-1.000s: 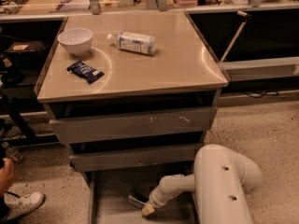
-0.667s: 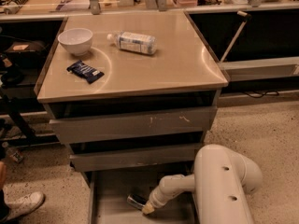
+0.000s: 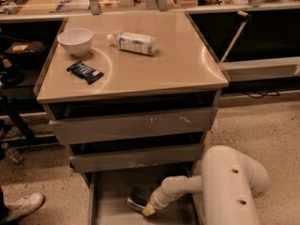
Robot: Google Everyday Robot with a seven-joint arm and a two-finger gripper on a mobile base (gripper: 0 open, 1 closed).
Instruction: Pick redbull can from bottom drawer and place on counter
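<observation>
The bottom drawer (image 3: 112, 191) is pulled out at the foot of the cabinet. The redbull can (image 3: 135, 202), small and silvery, is on the drawer floor near the middle. My gripper (image 3: 149, 210) reaches down into the drawer from the right on the white arm (image 3: 229, 182). Its tip is right against the can's right end. The counter (image 3: 154, 69) is the beige top of the cabinet, above the two upper drawers.
On the counter are a white bowl (image 3: 75, 40), a clear plastic bottle (image 3: 133, 42) lying on its side and a dark blue snack wrapper (image 3: 85, 71). A person's white shoe (image 3: 22, 205) is on the floor at the left. Shelving runs behind the cabinet.
The arm has shifted a little to the right, while the gripper and can stay nearly where they were. The gripper has closed, and the person at the left edge has shifted a little.
</observation>
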